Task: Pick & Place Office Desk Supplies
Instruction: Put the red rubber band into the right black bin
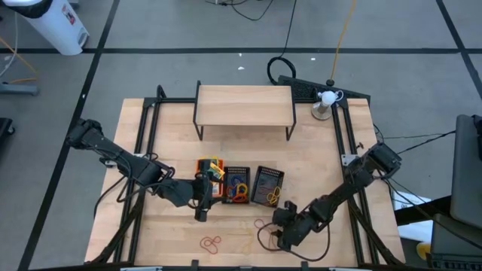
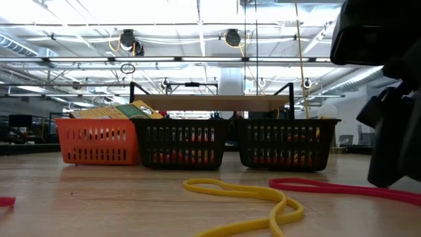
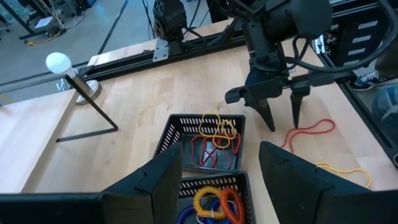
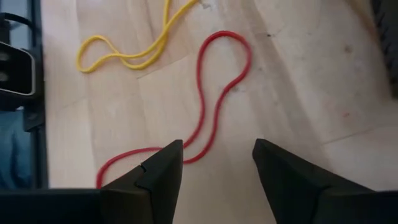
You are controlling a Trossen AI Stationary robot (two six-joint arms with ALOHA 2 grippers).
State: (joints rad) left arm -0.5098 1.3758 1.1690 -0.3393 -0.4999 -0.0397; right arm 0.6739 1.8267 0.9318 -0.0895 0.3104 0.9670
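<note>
Straddling the red band (image 4: 208,106) near the table's front edge, the right gripper (image 4: 214,165), jaws apart, should descend squarely before closing; the left gripper (image 3: 221,171) waits with its jaws apart too

Front of table (image 1: 166,241) is left mostly open; mid strip is blocked by three bins (image 1: 239,185), back by shelf (image 1: 244,105).

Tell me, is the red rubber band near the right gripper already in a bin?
No. The red rubber band lies flat on the table, under the open right gripper.
</note>
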